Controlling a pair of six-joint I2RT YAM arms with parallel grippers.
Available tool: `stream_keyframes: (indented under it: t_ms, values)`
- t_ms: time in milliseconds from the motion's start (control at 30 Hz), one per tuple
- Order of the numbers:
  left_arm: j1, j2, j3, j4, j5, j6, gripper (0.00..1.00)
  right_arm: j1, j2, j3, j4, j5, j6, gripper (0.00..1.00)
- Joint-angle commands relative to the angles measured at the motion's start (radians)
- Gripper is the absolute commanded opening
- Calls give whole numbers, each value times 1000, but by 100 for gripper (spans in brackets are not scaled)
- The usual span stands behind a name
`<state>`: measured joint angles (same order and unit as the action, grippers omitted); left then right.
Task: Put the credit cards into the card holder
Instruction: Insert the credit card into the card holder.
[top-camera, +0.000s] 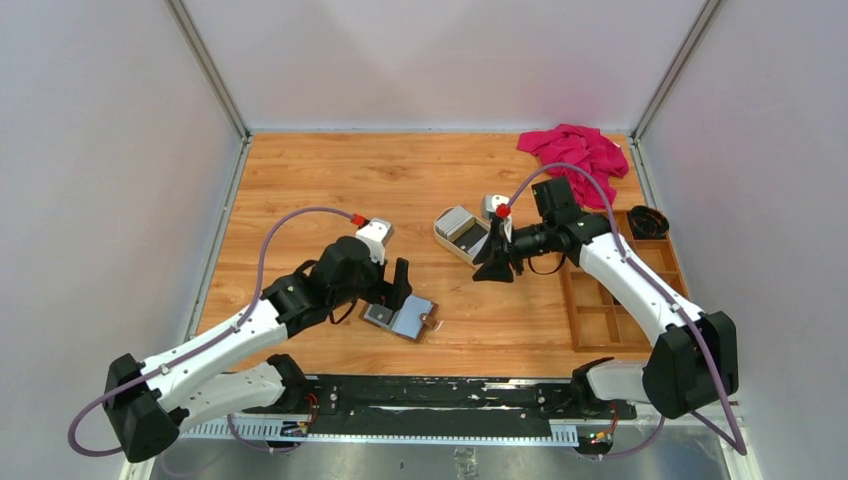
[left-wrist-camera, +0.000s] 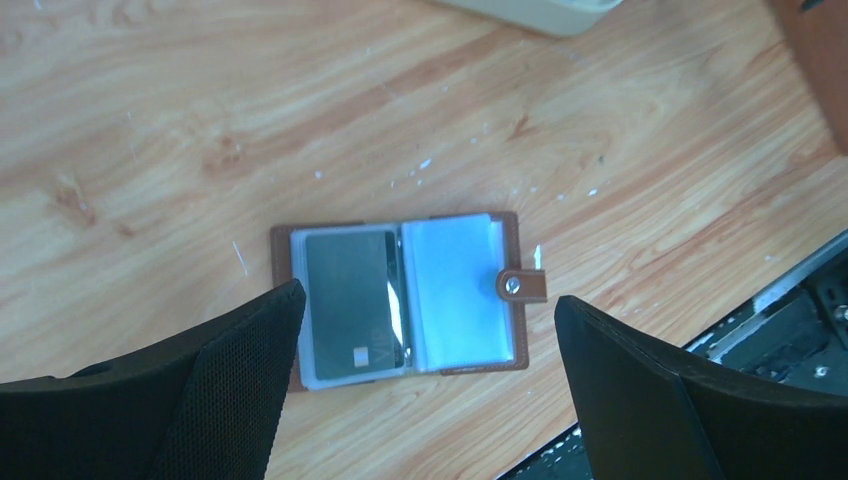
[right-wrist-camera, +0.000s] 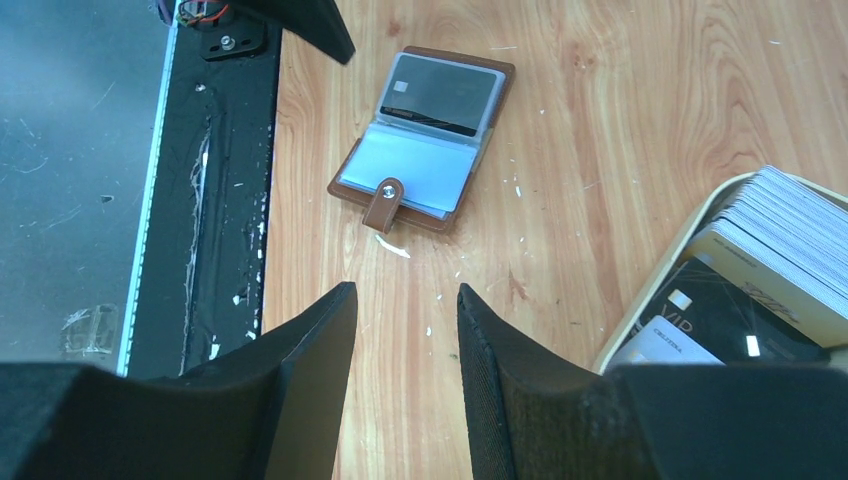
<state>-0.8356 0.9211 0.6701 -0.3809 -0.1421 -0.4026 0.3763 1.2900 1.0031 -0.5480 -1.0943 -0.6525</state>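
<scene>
The brown card holder lies open flat on the wood near the front edge, snap tab to one side. A dark credit card sits in one clear pocket; the facing pocket looks empty. My left gripper hovers well above the holder, open wide, nothing between its fingers. More credit cards, a white stack and dark loose ones, lie in the cream tray. My right gripper hangs beside that tray, open over bare wood, holding nothing. The top view shows the holder and both grippers.
A wooden compartment box stands at the right with a black ring-shaped thing at its far end. A pink cloth is bunched at the back right. The black base rail runs along the table's near edge by the holder.
</scene>
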Motion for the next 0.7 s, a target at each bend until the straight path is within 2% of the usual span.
stream_keyframes:
  t_ms: [0, 367, 667]
  values:
    - [42, 20, 114, -54, 85, 106, 100, -42, -35, 14, -41, -40, -47, 45]
    - [143, 61, 307, -151, 145, 255, 100, -95, -68, 10, -66, -24, -56, 46]
    - [281, 50, 234, -103, 250, 314, 100, -96, -28, 110, -198, 107, -149, 48]
